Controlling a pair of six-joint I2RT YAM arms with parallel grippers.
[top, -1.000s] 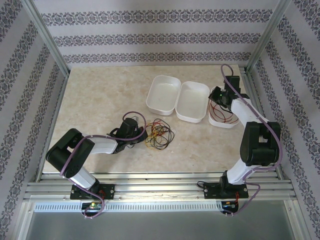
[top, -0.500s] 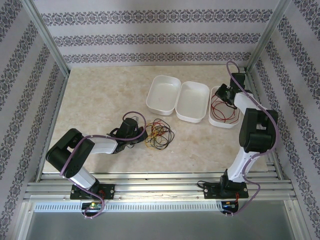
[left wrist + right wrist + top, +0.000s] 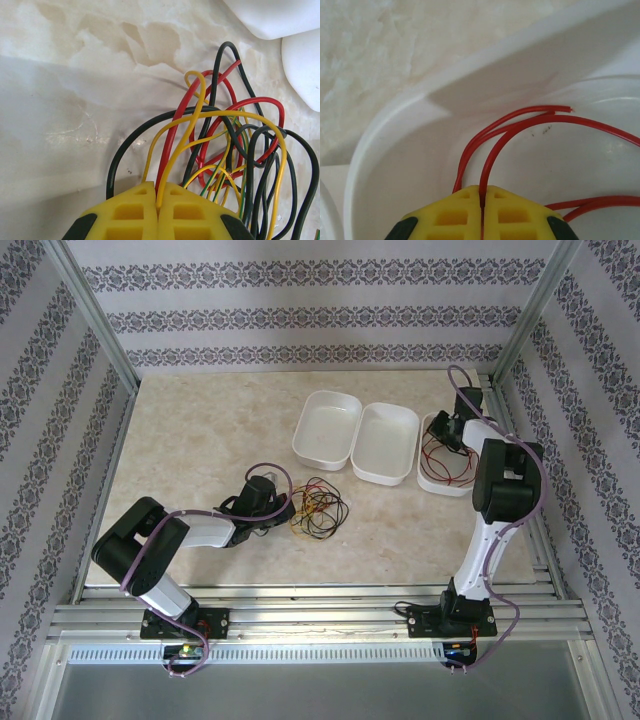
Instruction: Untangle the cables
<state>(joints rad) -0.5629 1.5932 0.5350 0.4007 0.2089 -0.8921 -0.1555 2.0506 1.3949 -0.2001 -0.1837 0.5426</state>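
Depositing red cable (image 3: 545, 117) in tray (image 3: 410, 165): right gripper (image 3: 481, 192) clamped on it; left gripper (image 3: 157, 192) pinching yellow cable (image 3: 181, 147). Next: release.

table (image 3: 190, 450): pale marbled top | cables (image 3: 320, 505): tangle is lying near front middle | left tub (image 3: 327, 427), middle tub (image 3: 386, 443), right tub (image 3: 440, 488): standing side by side, farther back

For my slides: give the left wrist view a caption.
Left gripper shut on a yellow cable at the edge of the tangle on the table.
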